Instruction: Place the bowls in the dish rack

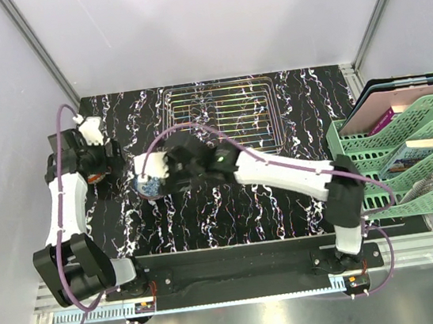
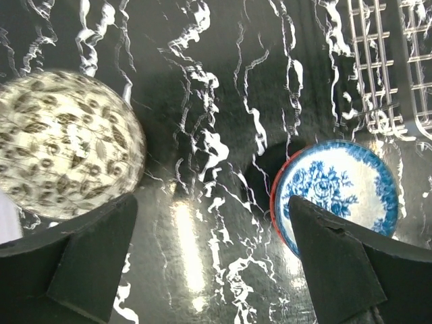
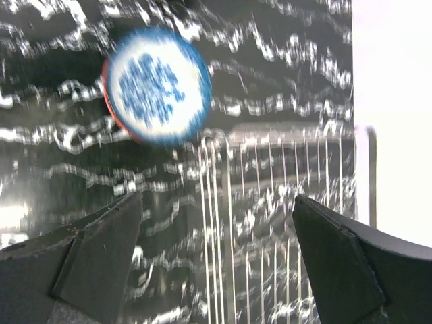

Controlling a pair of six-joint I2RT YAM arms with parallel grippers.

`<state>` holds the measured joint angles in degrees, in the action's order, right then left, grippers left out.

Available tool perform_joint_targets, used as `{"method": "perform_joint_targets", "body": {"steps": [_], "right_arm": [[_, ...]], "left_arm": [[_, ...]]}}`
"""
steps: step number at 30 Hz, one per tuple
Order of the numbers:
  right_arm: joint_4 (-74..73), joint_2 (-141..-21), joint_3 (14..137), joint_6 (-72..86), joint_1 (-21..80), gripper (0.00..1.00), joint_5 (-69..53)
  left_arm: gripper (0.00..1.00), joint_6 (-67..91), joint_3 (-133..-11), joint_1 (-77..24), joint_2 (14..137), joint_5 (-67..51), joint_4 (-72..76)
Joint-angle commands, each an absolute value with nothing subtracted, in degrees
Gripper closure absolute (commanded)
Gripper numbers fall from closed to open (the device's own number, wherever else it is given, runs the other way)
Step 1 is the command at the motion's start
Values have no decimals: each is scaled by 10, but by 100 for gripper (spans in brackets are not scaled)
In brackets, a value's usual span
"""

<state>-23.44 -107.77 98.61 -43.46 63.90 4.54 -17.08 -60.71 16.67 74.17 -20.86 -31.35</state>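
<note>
Now, far left, a brown-patterned bowl (image 2: 64, 145) is seen on the counter (image 2: 202, 101), ahead and to the left of the left claw (image 2: 212, 216), whose fingers are spread wide with nothing between them. Moving right, the blue bowl (image 2: 337, 192) is found on the counter too, just off the near left corner of the dish rack (image 1: 222, 113) and outside it. Over to the right claw (image 3: 217, 202): it is held released and empty. In its wrist view the blue bowl is placed ahead and to the left of the fingertips, apparently apart from them, though that picture is blurred. Of the two arms, the right is judged the nearer to this bowl. The dish rack's long side is laid left to right across the far counter, beyond and to the right of the blue bowl, so a carry away and rightward is what would be called for. No bowl is seen in the dish rack yet.
</note>
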Motion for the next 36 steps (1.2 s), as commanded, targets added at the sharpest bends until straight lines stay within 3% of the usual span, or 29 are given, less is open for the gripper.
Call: {"method": "perform_joint_targets", "body": {"steps": [1,12,29,34,36], "right_arm": [[-292,-1007,922,-377,578,0,21],[-298,-862,788,-368,495,0,47],[-292,-818,750,-364,467,1,45],[-286,-818,746,-363,467,0,39],[-280,-818,742,-362,465,0,37]], "left_arm": [[1,-158,-583,136,740,-141,-294],[1,-70,-581,106,763,-130,-397],[1,-58,-577,58,834,-103,-398],[9,-54,-581,50,850,-99,-397],[17,-54,-581,48,852,-96,-397]]}}
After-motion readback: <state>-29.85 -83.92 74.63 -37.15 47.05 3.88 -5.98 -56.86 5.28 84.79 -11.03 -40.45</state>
